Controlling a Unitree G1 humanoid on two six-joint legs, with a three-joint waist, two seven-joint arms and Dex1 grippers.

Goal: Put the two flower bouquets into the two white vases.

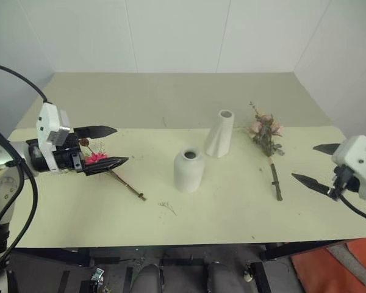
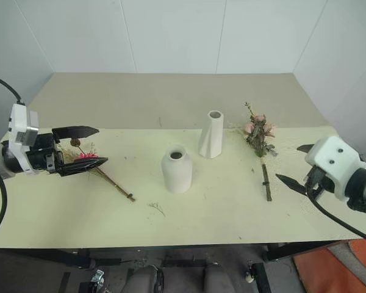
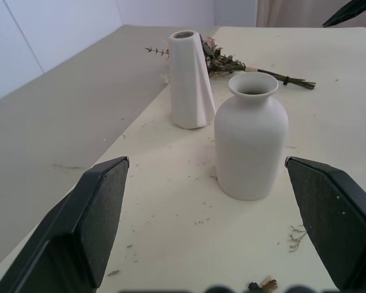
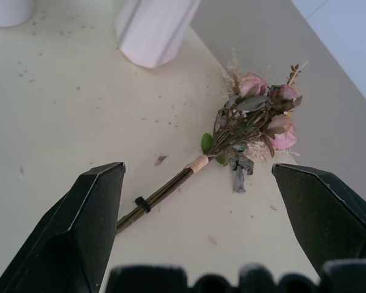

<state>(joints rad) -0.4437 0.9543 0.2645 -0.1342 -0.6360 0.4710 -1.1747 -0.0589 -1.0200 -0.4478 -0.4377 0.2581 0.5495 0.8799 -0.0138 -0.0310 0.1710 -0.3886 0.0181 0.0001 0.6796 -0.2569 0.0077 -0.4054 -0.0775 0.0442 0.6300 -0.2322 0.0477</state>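
Right wrist view, rose bouquet [image 4: 244, 131] lying flat, stems toward camera

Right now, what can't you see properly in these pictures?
- Dried tan grass bouquet with magenta flower: its head is hidden behind the open left pincer in the eye views.
- Short rounded matte white vase and tall slim white cone vase: their insides stay dark in every view.

The left gripper [image 1: 107, 148] covers most of the magenta bouquet [image 1: 97, 157] at the left of the head views, so just a bit of pink and the stem poke out. In the right wrist view, the cone vase [image 4: 154, 27] is cut off by the top edge, and the rose bouquet [image 4: 232, 134] stem's end slips behind a finger [image 4: 79, 232] at lower left.
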